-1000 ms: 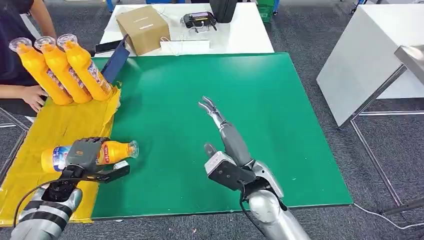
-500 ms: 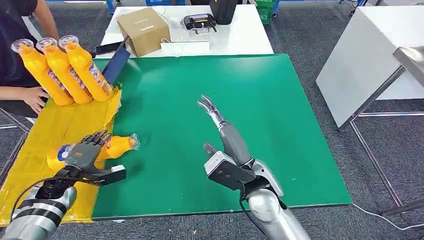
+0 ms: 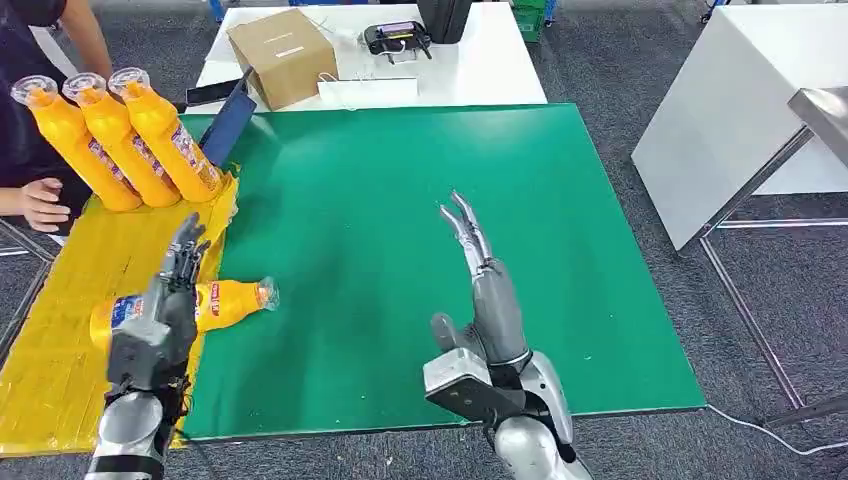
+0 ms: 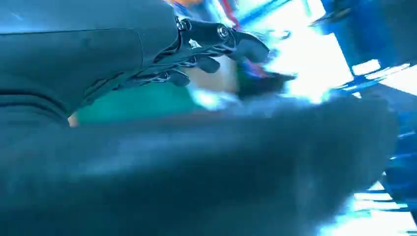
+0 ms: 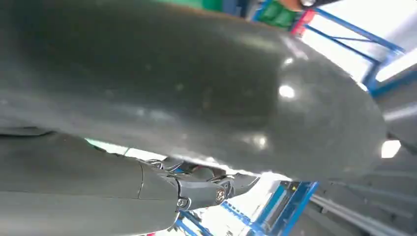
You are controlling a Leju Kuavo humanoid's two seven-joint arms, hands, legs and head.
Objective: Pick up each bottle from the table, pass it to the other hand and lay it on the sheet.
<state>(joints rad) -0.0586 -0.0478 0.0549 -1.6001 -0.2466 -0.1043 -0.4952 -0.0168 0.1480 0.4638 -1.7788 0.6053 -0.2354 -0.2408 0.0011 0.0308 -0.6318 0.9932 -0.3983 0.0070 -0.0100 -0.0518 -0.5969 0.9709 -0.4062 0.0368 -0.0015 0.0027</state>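
The bottle, orange with a clear cap and a red, white and blue label, lay on its side at the near left of the table, its body on the yellow sheet and its capped neck reaching right over the sheet's edge onto the green mat. The left hand was raised in front of the bottle's middle from the camera's side, fingers straight and spread, pointing away toward the far side; it held nothing, and whether it touched the bottle could not be told from the head view. In the left wrist view the same hand showed its dark fingers stretched out and apart, the rest of the picture too blurred to read. The right hand stood over the middle of the green mat, well to the right of the bottle, fingers extended and close together, pointing far, with nothing in it; the right wrist view showed that hand with its fingers stretched out. At the far left, three more orange bottles leaned side by side at the far end of the yellow sheet, caps tilted up and to the left. A person's hand rested at the left edge just beside them. Beyond the mat, a white table carried a cardboard box.
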